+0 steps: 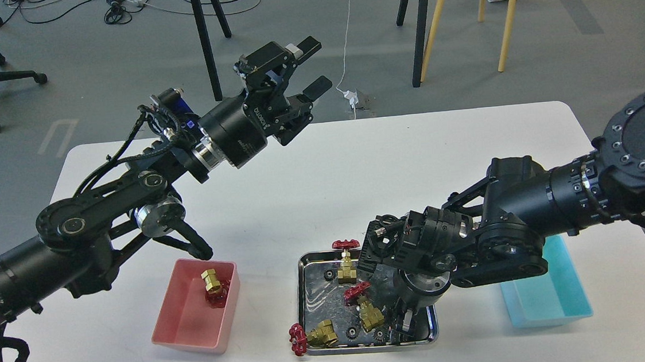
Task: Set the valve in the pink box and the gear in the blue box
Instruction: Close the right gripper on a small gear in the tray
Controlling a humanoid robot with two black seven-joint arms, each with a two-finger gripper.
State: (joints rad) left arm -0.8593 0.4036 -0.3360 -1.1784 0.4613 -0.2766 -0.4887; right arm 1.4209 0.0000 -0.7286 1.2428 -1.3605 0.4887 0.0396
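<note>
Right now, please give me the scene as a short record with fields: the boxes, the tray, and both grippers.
pink box: left of the tray, holds one valve
blue box: right of the tray, partly under the right arm; no gear visible inside
steel tray: between the boxes, holds three valves and several small black gears
valve at tray edge: red handwheel hangs over the front-left rim
left gripper: raised above the table's far side, open, empty
right gripper: lowered into the tray, fingers not clear

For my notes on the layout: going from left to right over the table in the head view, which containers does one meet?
pink box → steel tray → blue box
</note>
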